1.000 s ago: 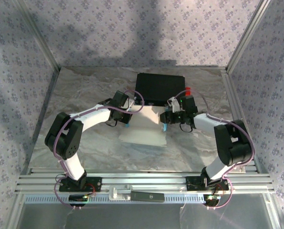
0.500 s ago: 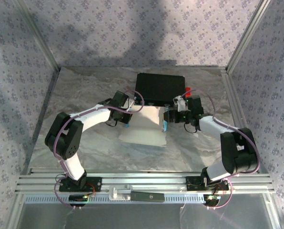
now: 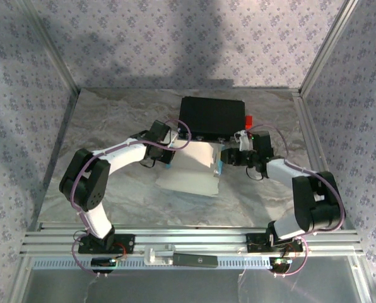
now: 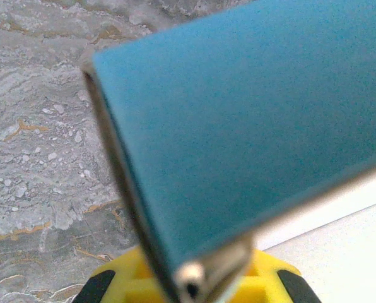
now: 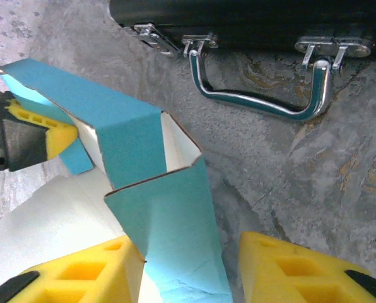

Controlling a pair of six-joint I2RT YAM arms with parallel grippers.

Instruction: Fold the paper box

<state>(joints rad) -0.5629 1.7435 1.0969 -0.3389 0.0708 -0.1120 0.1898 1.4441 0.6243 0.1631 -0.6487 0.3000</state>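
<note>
**A:** What is different from one second ago?

**B:** The right arm has swung its wrist outward, to the right. The right claw (image 3: 229, 156) stayed at the right edge of the paper box (image 3: 188, 173), a thin cardboard sheet that is cyan-blue on one side and white on the other. That edge now looks more raised from the grey marbled table (image 3: 112, 120).

**A:** Does the right claw hold it?

**B:** I think not. In the right wrist view its yellow fingers (image 5: 81, 278) stand apart. A blue flap rises between them and leans on one finger only, with free space at the other.

**A:** And the left claw (image 3: 164, 156)?

**B:** It has not moved. It is clamped together on the left flap, and in its own wrist view a blue panel is pinched between the pads.

**A:** Where is the box now?

**B:** In the middle of the table, just in front of the black hard case with metal latches. The white face is up, it is mostly flat, and the side flaps are standing.

**A:** What does this mean for the task?

**B:** In my judgement the folding is at an early stage. The right claw seems to be taking a new position to push or pinch the right wall upright.
</note>
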